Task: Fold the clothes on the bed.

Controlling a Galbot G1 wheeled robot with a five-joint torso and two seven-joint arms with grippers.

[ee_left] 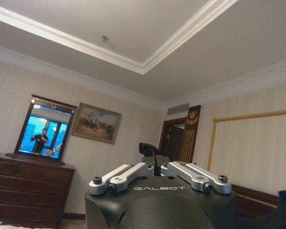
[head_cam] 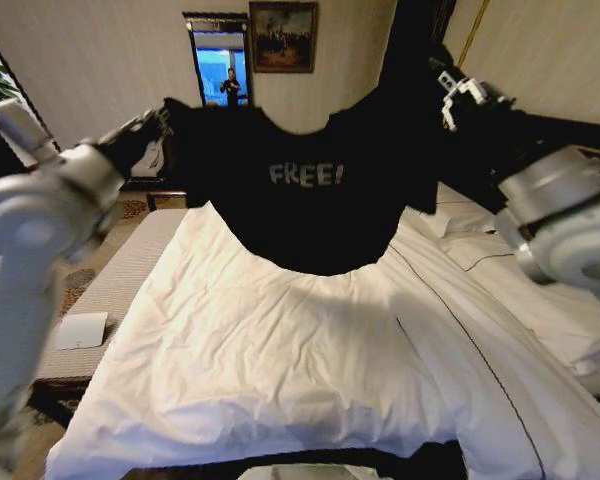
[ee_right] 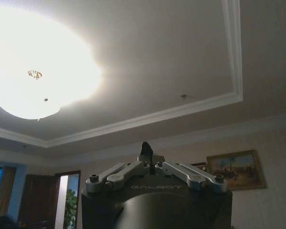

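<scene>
**Two grippers, one hanging shirt**

Both grippers hold the soft black short-sleeved T-shirt with white "FREE!" letters [head_cam: 305, 190] up in the air, above the big bed with white sheets [head_cam: 280, 360]. The left gripper [head_cam: 158, 125] pinches one shoulder and the right gripper [head_cam: 448, 100] pinches the other. Each is squeezed tight on a small bit of cloth (seen poking out in the wrist views). If one pinch slips, I think the shirt could drop in a crumpled heap.
</scene>
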